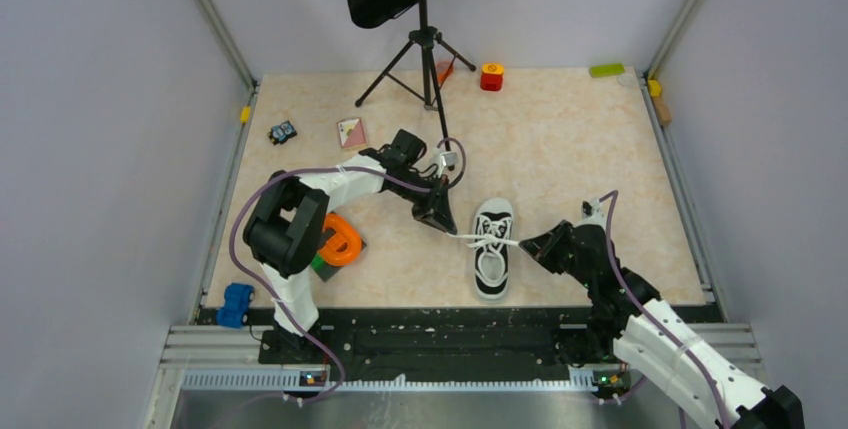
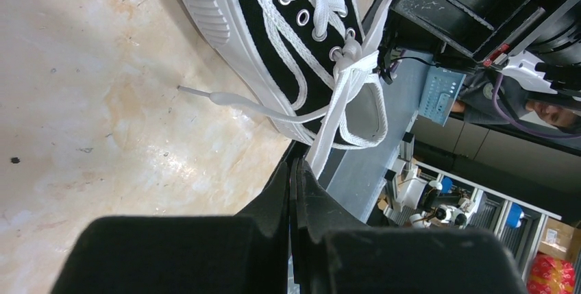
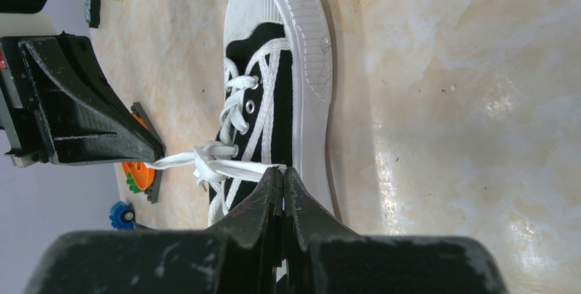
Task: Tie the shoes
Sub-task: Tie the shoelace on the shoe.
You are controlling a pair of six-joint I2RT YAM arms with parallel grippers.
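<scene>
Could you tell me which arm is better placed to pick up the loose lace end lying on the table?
Left, probably. The loose end lies beside the shoe, toward the left claw; the right claw sits across the shoe. Both are shut on lace.

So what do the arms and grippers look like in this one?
The left arm and right arm have white links and black joints, each trailing a purple cable. The left gripper and right gripper are black, with wedge-shaped fingers tapering to tips.
</scene>
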